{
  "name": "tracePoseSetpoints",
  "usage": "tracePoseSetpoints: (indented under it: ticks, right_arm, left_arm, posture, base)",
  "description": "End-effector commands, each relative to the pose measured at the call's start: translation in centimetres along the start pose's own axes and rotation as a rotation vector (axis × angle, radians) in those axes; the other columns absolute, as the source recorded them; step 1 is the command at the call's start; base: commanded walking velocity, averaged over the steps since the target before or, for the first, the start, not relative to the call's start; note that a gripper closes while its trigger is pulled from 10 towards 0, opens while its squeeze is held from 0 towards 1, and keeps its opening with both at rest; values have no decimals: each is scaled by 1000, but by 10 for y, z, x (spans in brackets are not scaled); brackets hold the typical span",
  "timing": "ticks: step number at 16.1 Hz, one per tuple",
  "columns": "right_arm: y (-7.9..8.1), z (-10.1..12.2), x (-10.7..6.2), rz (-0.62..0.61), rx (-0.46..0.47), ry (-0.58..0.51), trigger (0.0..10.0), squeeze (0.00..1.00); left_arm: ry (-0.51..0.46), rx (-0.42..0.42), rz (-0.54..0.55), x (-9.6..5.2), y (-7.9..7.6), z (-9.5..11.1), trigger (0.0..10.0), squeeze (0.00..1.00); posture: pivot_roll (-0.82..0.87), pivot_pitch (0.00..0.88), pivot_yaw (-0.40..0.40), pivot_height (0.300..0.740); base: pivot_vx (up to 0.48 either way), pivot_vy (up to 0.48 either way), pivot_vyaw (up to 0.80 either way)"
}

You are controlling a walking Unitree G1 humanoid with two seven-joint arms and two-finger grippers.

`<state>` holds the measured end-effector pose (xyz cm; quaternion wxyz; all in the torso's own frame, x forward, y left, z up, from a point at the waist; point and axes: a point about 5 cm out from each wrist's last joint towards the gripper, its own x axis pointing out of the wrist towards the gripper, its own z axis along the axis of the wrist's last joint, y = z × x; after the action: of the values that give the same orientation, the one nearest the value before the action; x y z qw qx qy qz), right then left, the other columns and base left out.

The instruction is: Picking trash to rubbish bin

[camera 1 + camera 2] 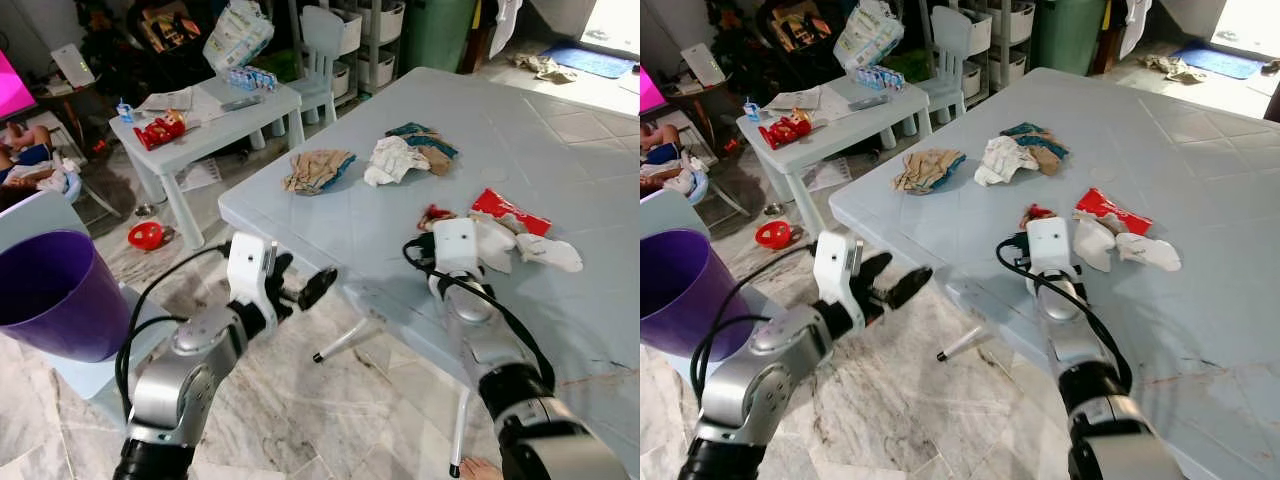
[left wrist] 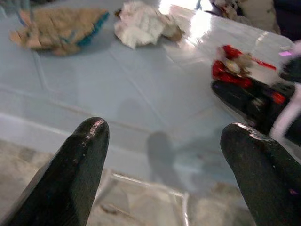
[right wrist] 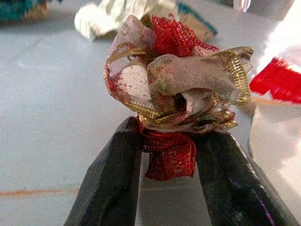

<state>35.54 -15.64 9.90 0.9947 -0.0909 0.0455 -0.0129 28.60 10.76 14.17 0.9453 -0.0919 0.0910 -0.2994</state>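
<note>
Cluttered living space surrounds a pale blue plastic table [image 1: 560, 150] strewn with litter. The right gripper [image 3: 167, 155] rests on the tabletop with its two black fingers closed narrowly around the red mesh tail of a crumpled red-and-gold ribbon bow [image 3: 174, 89], which bunches up just beyond the fingertips. Further past the bow lie a white crumpled paper wad [image 1: 395, 160] and a tan-and-teal torn wrapper [image 1: 317, 170]; beside the gripper are a red foil packet [image 1: 510, 212] and white tissue scraps [image 1: 548, 250].

The left gripper [image 1: 305, 292] hovers off the table's near edge, fingers spread wide and holding nothing. A purple plastic rubbish bin [image 1: 55, 295] stands on a pale blue chair beyond that arm's outer side.

The bow looks feather-light, soft and springy; it should crush rather than break. Wired mesh may slip, so gripping low at the knotted base seems surest.
</note>
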Motion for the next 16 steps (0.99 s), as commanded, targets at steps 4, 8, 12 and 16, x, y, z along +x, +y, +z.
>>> tracePoseSetpoints:
  ticks: [4, 8, 12, 16]
  right_arm:
    - [-9, 7, -10, -11, 21, -76, 0, 0]
    - [-11, 19, -24, 6, 43, -157, 0, 0]
    - [-13, 32, -29, 2, 104, -195, 0, 0]
    - [-13, 38, -27, 9, 113, -200, 0, 0]
  left_arm:
    - [-116, 119, 281, 2, 32, 21, 10000, 0]
    - [-213, 132, 472, -2, 58, 40, 10000, 0]
    - [-250, 123, 506, 1, 66, 45, 10000, 0]
    - [-264, 100, 538, 2, 72, 48, 10000, 0]
  posture:
    - [53, 50, 58, 740]
    - [33, 45, 61, 740]
    - [31, 32, 59, 740]
    - [27, 24, 53, 740]
  base:
    - [0, 0, 0]
    - [0, 0, 0]
    - [0, 0, 0]
    - [0, 0, -644]
